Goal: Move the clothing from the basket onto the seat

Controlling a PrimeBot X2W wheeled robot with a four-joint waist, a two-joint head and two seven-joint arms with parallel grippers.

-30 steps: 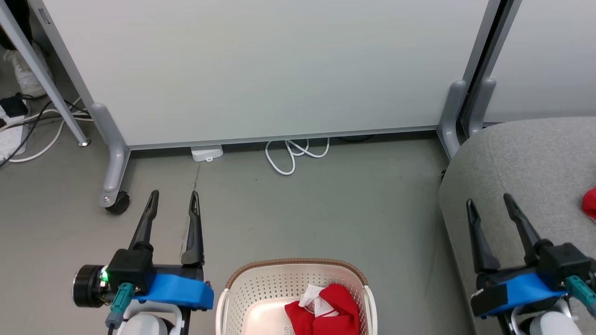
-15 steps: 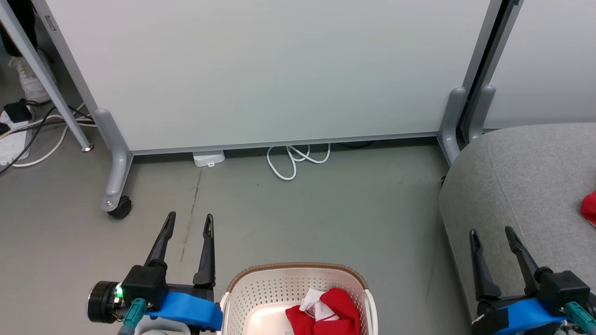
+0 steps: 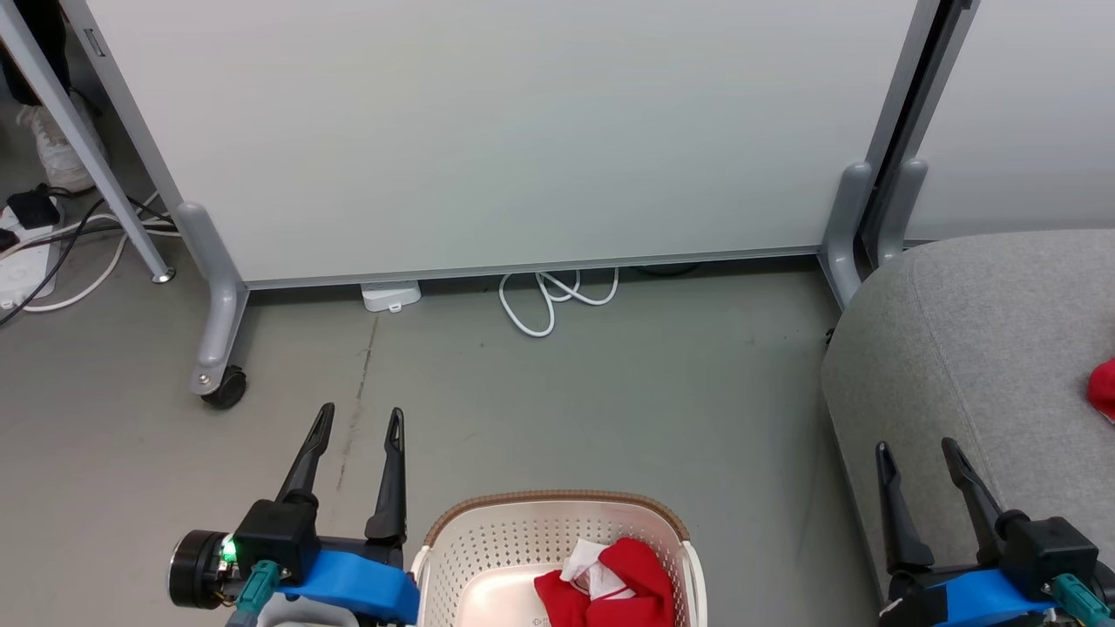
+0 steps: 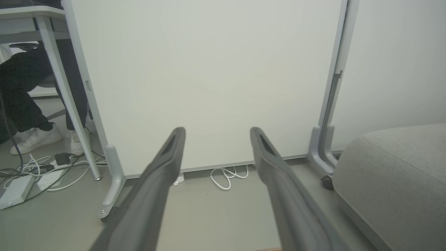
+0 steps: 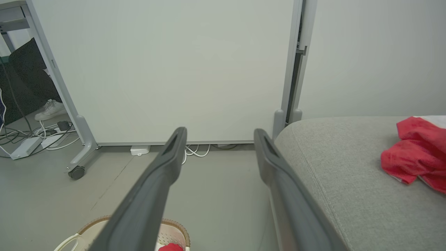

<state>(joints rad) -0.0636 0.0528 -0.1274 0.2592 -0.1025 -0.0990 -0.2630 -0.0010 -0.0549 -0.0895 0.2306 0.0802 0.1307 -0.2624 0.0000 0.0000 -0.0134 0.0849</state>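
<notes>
You are holding the left gripper [image 3: 361, 409] low over the bare floor [image 3: 610, 392], just beside the basket [image 3: 557, 501] on its left, with the jaws standing wide and nothing between them; that is placing it next to the rim rather than above the load, so I judge it is waiting rather than reaching; the right gripper [image 3: 915, 444] is hovering at the near edge of the seat [image 3: 984, 348], its jaws likewise spread wide and empty; both pairs of fingers are pointing forward at the pale partition [image 3: 523, 131] instead of down.

One red garment [image 3: 627, 579] is lying crumpled, with a bit of white showing, in the right half of the basket; the other red garment [image 5: 414, 153] is resting on the seat cushion, well apart from the right gripper's fingers; judging from how things are lying, you are sitting about halfway, with one piece on the cushion and one waiting.

The basket is sitting between the two arms and the seat is lying on the right, so the right arm is looking like the shorter carry; whichever you are choosing, it is needing to swing inward and tip its fingers down into the basket; the fabric is looking soft and bunched, so a shallow pinch is risking a trailing end catching on the rim.
</notes>
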